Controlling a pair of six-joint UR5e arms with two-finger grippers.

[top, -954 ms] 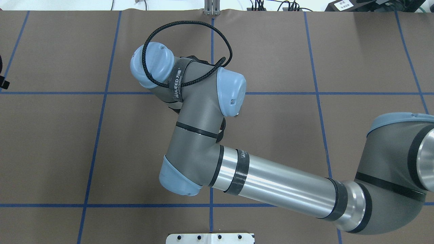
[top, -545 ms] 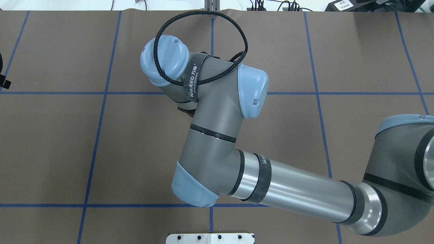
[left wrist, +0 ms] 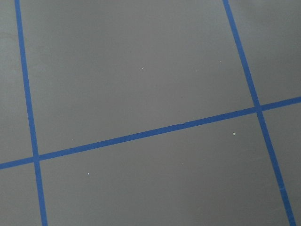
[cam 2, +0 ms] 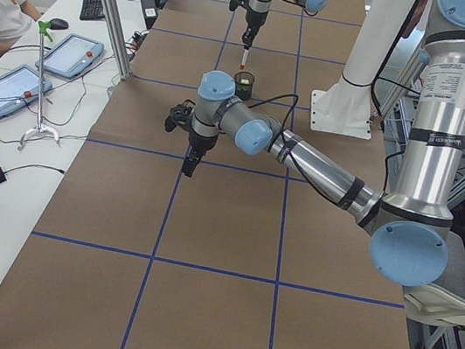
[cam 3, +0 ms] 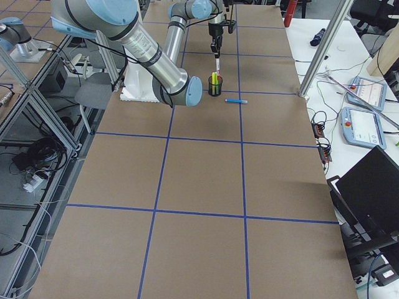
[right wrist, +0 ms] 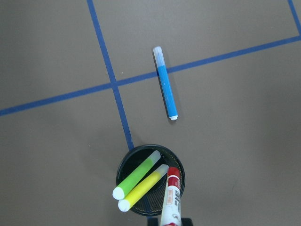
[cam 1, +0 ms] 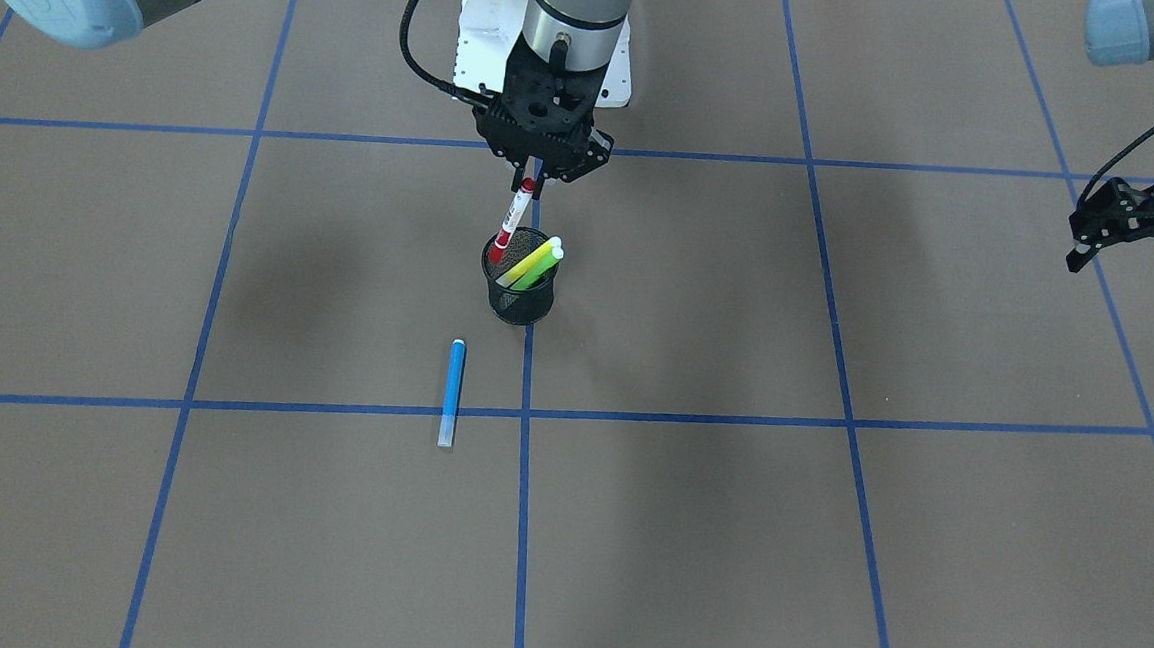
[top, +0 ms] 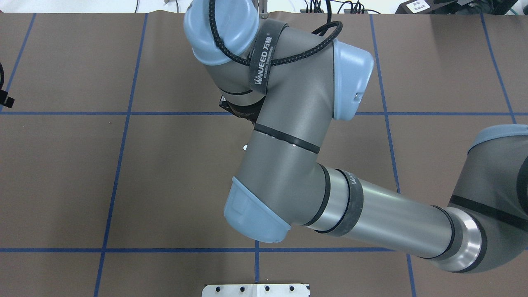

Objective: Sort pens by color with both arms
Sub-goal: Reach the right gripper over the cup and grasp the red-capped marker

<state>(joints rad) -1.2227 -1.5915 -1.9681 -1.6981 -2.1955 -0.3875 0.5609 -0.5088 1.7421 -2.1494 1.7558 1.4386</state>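
**Right claw pinches red-capped pen over the cup, left claw spread and empty**

Right gripper [cam 1: 532,185] points straight down. Its jaws are closed to a narrow gap on the top end of the white-barrelled marker pen with red caps [cam 1: 513,218]. The pen hangs tilted: upper end in the fingers, lower red cap at the mouth of the black mesh cup [cam 1: 520,306]. In the right wrist view that cap sits just inside the rim on one side; cannot tell if it touches the mesh.

Two more pens lean in the cup side by side, touching, with pale ends up and poking over the rim. These are the bright green marker pen [right wrist: 138,174] and the yellow marker pen [right wrist: 146,184].

The blue marker pen [cam 1: 453,387] lies flat on the brown table mat [cam 1: 824,540]. It is near the cup but apart from it, on the side away from the robot. It crosses one of the blue tape lines [cam 1: 731,419], with its longer pale end pointing away from the cup.

The right arm [top: 288,165] comes in from the overhead view's right and bends over the middle, hiding the cup and pens in that view.

The left gripper [cam 1: 1127,262] is well apart from all this, out on the robot's left. It hangs above the mat with fingers spread wide and nothing between them. The left wrist view shows only mat and crossing tape lines
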